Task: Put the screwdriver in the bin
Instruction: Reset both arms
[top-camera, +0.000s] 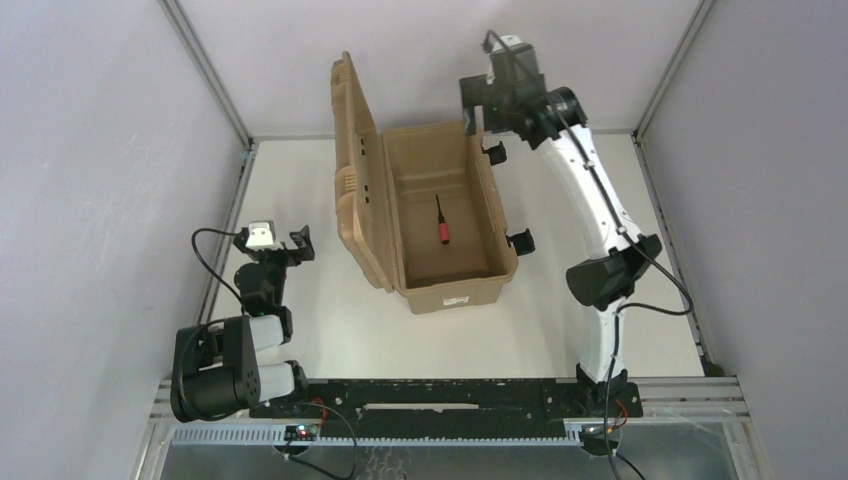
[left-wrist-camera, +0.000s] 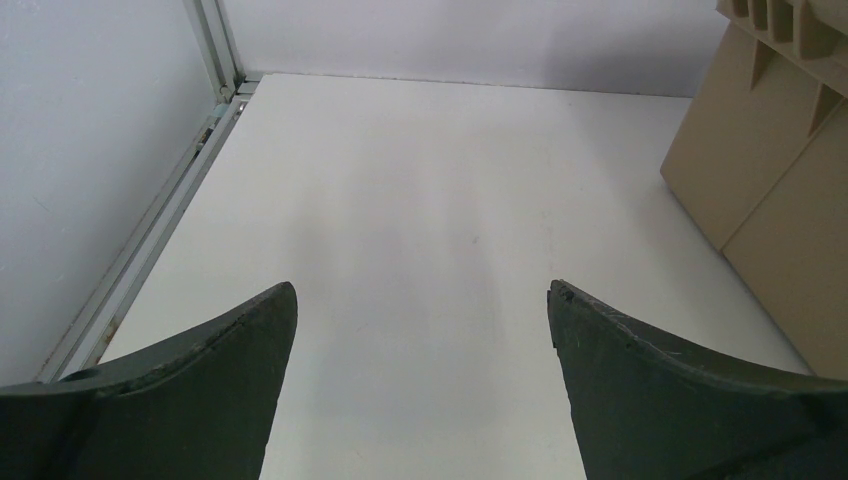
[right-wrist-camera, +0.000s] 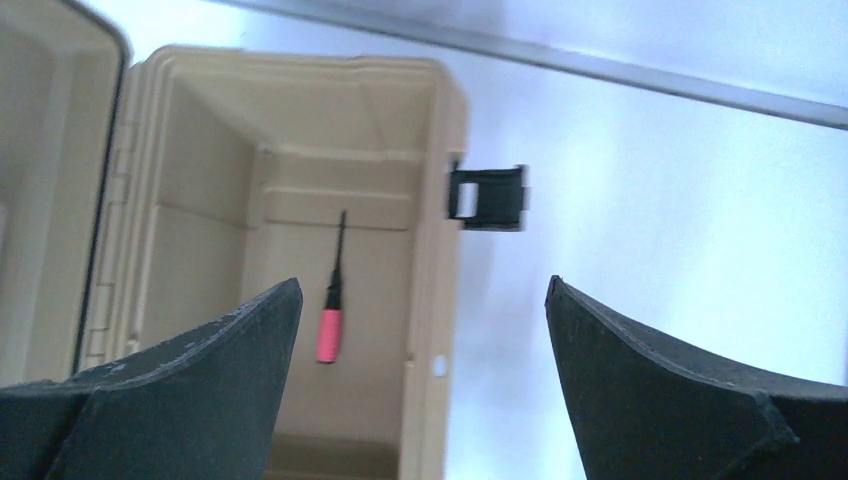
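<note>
Flat on the floor of the bin, near its middle: the screwdriver. Red handle toward the near end, thin black shaft toward the far end. Touches no wall and sits in no grip. Shows the same way from the right wrist, with the screwdriver loose on the floor of the bin.

Bin open, with the ribbed lid standing up along the left side on its hinges. Two black latches sticking out from the right wall, one of them also in the right wrist view. Small white label on the near wall. Bin set on the white counter, roughly central.

Above the far right corner of the bin: the right end effector, jaws spread wide, gripping nothing, well clear of the screwdriver.

Well apart to the left, near the counter's left edge: the left end effector, jaws likewise wide apart and gripping nothing. Points out over the counter, with a corner of the bin at the right of its view.
</note>
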